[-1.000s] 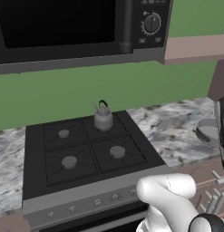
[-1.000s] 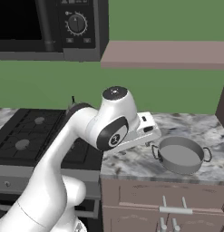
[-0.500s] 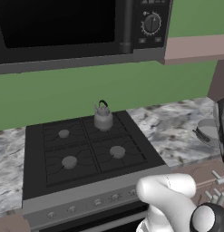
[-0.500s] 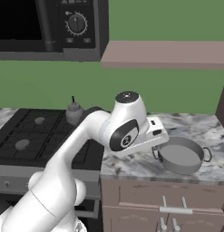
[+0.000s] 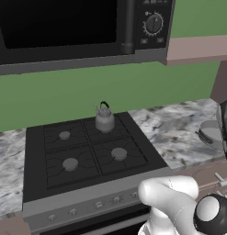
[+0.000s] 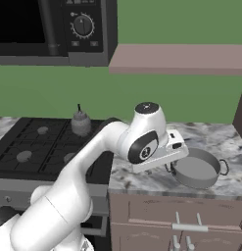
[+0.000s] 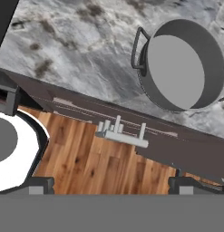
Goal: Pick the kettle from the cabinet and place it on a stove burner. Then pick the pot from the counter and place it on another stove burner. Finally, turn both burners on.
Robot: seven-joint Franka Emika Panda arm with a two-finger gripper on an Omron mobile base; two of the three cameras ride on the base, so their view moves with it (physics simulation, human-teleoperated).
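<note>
Marbled counter [image 7: 81, 59] bears round shallow metal pot [image 7: 183, 65].

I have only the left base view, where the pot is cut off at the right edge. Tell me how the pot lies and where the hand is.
Observer: The pot stands upright and empty on the counter, near its front edge, right of the stove.
Operator: Give me the hand.
Observer: In the right base view the hand sits just left of the pot, close to its near side handle; I cannot tell whether they touch.
Operator: Report the jaws.
Observer: In the hand view the gripper is open, nothing between its tips; the pot lies up and to the right there.
</note>
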